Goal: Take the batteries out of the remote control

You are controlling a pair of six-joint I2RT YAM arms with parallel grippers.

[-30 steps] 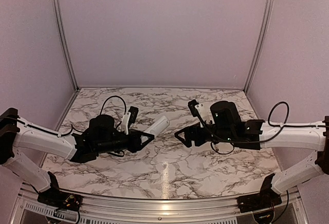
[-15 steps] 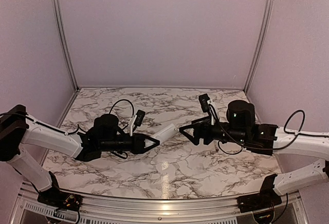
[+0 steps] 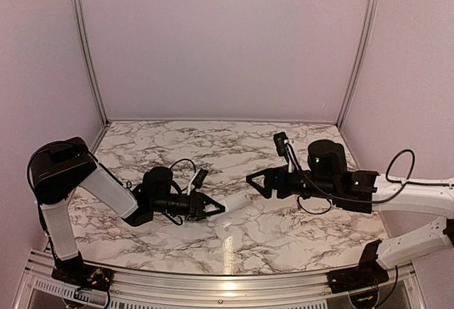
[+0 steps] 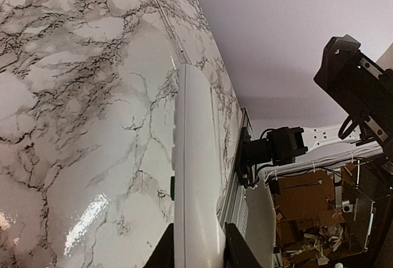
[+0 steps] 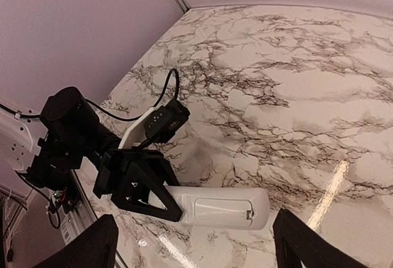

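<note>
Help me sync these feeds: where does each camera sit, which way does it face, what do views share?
Top external: fixed above and behind the bases, looking down on the marble table; left arm and right arm show.
Left wrist: on the left arm, looking along the left fingers and the remote control they clamp, towards the right arm.
Right wrist: on the right arm, facing the left fingers; right fingers at its bottom corners.
Shared: all show the remote control.

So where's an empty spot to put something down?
The table is bare along the back wall and at the front right. The middle is crowded: the left gripper holds the remote, the right gripper open beside it.
</note>
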